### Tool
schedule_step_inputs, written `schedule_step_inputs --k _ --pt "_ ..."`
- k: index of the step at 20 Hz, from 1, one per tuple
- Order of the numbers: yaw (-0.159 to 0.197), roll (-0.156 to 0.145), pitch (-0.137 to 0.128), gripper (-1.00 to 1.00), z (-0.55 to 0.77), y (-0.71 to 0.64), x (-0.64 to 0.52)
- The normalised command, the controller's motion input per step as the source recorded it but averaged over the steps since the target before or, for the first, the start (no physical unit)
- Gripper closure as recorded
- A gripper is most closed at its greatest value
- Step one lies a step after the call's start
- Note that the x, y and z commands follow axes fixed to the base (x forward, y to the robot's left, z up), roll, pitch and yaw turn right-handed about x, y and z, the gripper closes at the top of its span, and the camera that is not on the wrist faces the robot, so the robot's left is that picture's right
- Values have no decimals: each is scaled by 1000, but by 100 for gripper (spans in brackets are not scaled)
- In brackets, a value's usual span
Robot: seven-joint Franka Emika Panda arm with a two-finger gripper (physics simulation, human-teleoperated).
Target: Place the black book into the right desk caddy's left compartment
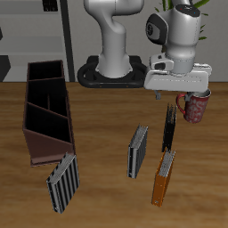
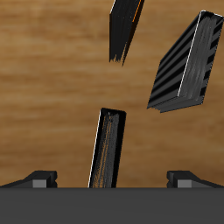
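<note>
The black book (image 1: 168,129) stands upright on the wooden table, thin and tall with a narrow dark spine. It also shows in the wrist view (image 2: 108,149), between the two fingers. My gripper (image 1: 172,96) hangs directly above the book's top edge, open and empty, with its fingertips (image 2: 40,178) wide apart on either side of the book and not touching it. The right desk caddy (image 1: 37,142), a long reddish-brown open box with dividers, lies across the table from the book; it holds nothing that I can see.
A grey-and-black striped book (image 1: 138,150) stands beside the black book, seen also in the wrist view (image 2: 187,63). An orange-brown book (image 1: 163,178) stands nearer the front edge. Another striped book (image 1: 62,182) stands before the caddy. A dark red mug (image 1: 195,105) is close behind the gripper.
</note>
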Motion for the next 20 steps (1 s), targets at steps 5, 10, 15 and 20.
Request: schedule_step_inputs --k 5,10,15,20 --pt "-18 5 9 -100 -202 44 51" --pt "-19 -3 30 -100 -171 -18 145" --pt "-29 -2 10 -100 -128 23 92" --pt "-3 3 27 -100 -213 25 65"
